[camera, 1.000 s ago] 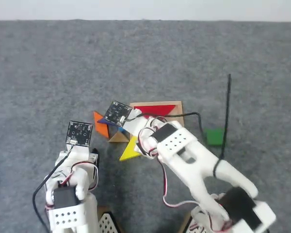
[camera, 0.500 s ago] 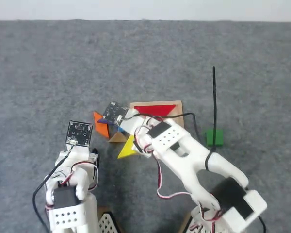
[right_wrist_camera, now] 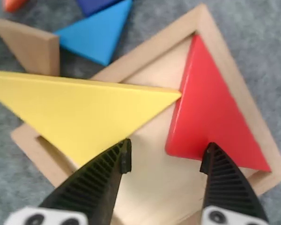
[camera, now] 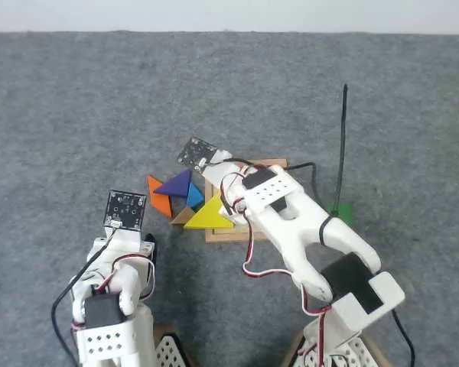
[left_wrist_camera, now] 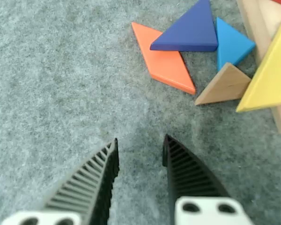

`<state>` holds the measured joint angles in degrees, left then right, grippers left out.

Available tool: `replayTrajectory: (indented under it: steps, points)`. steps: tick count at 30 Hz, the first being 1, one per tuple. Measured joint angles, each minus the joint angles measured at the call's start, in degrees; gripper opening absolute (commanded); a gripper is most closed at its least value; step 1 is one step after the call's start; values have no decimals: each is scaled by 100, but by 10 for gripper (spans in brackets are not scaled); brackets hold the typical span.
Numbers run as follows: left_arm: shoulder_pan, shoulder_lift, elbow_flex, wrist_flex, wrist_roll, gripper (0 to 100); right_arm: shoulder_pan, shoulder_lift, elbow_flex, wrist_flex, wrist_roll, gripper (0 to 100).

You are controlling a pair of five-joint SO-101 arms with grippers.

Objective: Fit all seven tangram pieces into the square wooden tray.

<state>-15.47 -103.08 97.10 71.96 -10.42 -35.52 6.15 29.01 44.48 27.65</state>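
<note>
The flat yellow wooden triangle (right_wrist_camera: pixel 79 112), judged light, rigid and smooth, is seen left of centre in the right wrist frame. It lies across the rim of the square wooden tray (right_wrist_camera: pixel 150 47), its tip against the red wooden triangle (right_wrist_camera: pixel 215 108), and is best pinched across its thin edges. The right jaws are spread wide above the tray floor, nothing gripped, while the left jaws are moderately parted over bare grey bench.

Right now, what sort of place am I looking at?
Probably a robot lab workbench: a grey carpet-like mat covers the table, a white left arm and right arm sit side by side, with a wooden puzzle tray and coloured pieces in front.
</note>
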Motion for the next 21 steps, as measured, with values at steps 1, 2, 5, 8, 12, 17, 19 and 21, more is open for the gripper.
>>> replayTrajectory:
  steps: [1, 2, 5, 8, 12, 17, 19, 21]
  points:
    - [0, 0, 0, 0, 0, 148, 18, 0, -26, 0, 0, 256]
    - [0, 0, 0, 0, 0, 148, 26, 0, -26, 0, 18, 256]
    - [0, 0, 0, 0, 0, 148, 53, -35, -62, 0, -35, 257]
    - [0, 0, 0, 0, 0, 148, -176, -404, -62, 0, -316, 258]
    - [0, 0, 0, 0, 0, 148, -659, -1011, -62, 0, -765, 257]
    - [0, 0, 0, 0, 0, 148, -1134, -1090, 185, -316, -1266, 256]
    - [0, 0, 0, 0, 0, 148, -1248, -976, 185, -466, -1336, 256]
    - [0, 0, 0, 0, 0, 148, -1301, -747, 185, -545, -1371, 256]
